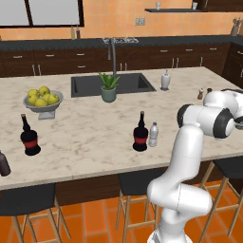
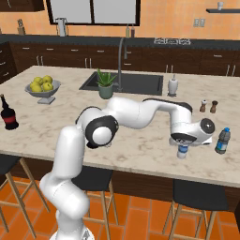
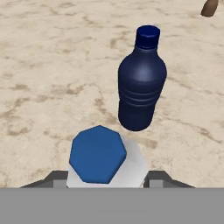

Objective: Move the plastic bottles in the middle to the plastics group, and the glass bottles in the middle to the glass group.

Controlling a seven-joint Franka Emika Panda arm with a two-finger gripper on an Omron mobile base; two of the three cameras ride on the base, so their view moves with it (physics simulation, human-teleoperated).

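Gripper (image 2: 183, 145) sits low over the countertop (image 2: 140, 145) at right of centre in the right base view, jaws closed around a clear water bottle with a blue cap (image 3: 98, 154). In the hand view I look straight down its long axis: the cap fills the lower middle of the frame, so the bottle stands upright in my grasp. The dark-blue bottle (image 3: 141, 83) of the plastics group stands upright just beyond it, toward the upper right of that view, near but not touching. In the right base view it is hidden behind the gripper. I judge the held bottle needs only setting down beside it. The black glass bottle (image 1: 140, 135) and white-capped water bottle (image 1: 153, 135) stand side by side mid-frame in the left base view, well apart from my gripper.
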